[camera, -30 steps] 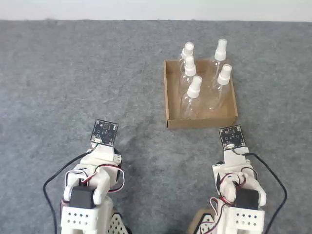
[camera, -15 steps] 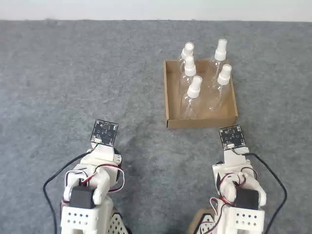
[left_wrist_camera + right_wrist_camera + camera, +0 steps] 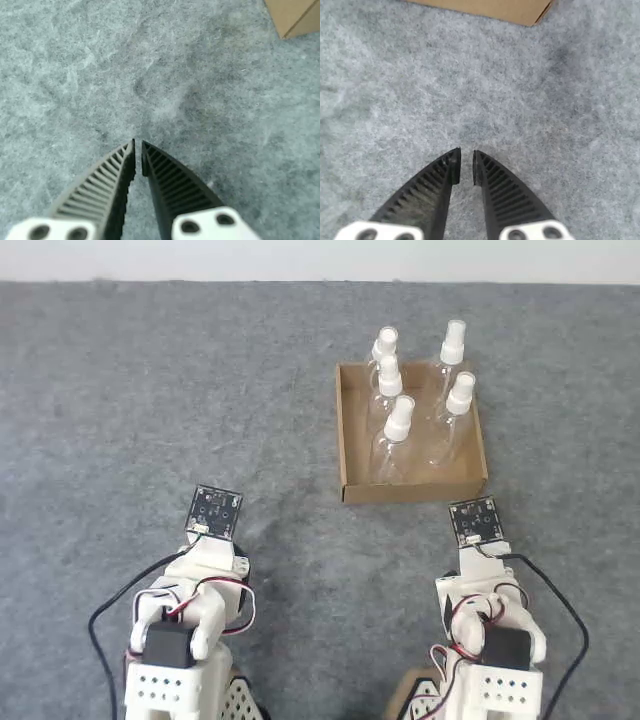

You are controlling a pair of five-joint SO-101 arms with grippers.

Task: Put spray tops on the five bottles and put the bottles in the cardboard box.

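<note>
Already five capped bottles (image 3: 393, 452) in the cardboard box (image 3: 412, 491) (left pincer (image 3: 138, 145), right pincer (image 3: 466, 154) clenched).

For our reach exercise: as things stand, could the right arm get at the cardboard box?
Probably yes. The right end effector hangs shut over bare carpet just short of the box, with nothing between them.

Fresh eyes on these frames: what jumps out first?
Five bottles, all with spray tops on, stand upright in the box at the far right of the grey mat. The left arm and right arm sit at the near edge, jaws shut and empty.
</note>
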